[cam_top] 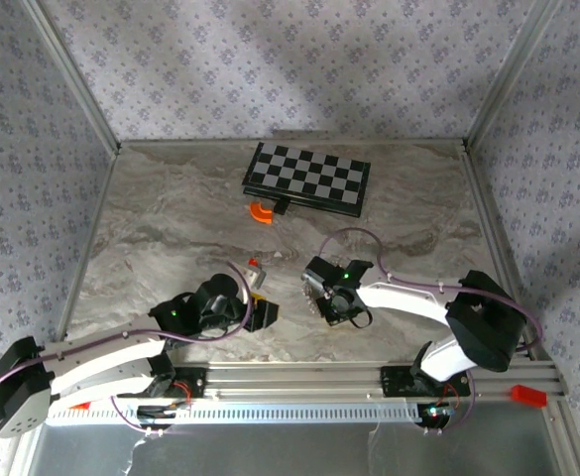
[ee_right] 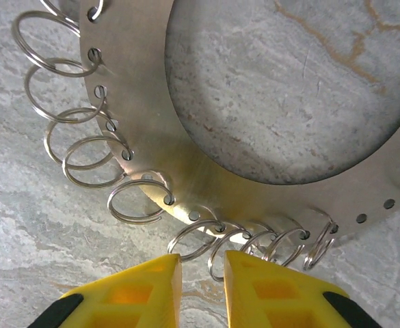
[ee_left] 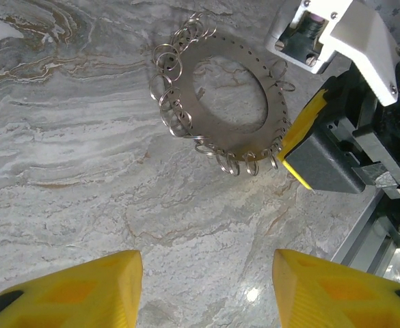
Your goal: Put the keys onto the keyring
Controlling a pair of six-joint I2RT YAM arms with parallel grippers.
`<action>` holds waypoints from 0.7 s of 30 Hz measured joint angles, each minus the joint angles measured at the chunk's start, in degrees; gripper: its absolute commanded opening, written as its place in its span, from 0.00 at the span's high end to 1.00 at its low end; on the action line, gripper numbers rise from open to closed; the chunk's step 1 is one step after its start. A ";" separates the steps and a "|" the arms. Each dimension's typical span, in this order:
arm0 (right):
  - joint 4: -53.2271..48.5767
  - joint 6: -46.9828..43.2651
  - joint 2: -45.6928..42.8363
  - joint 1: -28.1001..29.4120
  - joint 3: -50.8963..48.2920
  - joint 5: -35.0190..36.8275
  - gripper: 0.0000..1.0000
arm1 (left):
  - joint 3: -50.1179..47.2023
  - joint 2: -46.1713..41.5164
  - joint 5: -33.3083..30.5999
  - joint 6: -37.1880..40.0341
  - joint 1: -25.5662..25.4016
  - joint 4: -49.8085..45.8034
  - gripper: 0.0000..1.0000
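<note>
You are looking at a grey marbled table (cam_top: 151, 238) with a black-and-white chessboard (cam_top: 307, 178) lying at its far side. Both arms are reaching in from the near edge and meeting near the middle.

Your left gripper (ee_left: 206, 277) is hovering with its yellow fingers spread wide apart and nothing between them. Your right gripper (ee_right: 201, 270) is pointing down at the tabletop with its yellow fingers drawn almost together, leaving only a thin slit. One wire loop is dipping toward that slit, but you cannot tell whether it is being pinched.

The keyring (ee_left: 234, 140) is lying flat on the marble between the two grippers, right at the right gripper's fingertips. It is showing as a broad, flat, silver ring-shaped plate with a large round opening and small holes running along its outer edge. Thin split rings (ee_right: 137, 201) are hanging through those holes and fanning outward like a fringe.

An orange curved piece (cam_top: 261, 211) is sitting just in front of the chessboard. A tiny red-headed key (cam_top: 254, 264) is resting just beyond the left gripper.
</note>
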 measured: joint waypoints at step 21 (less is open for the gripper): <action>-2.01 0.04 3.87 2.43 2.14 2.93 0.79 | -1.11 -2.19 -0.02 -0.13 0.00 -0.28 0.48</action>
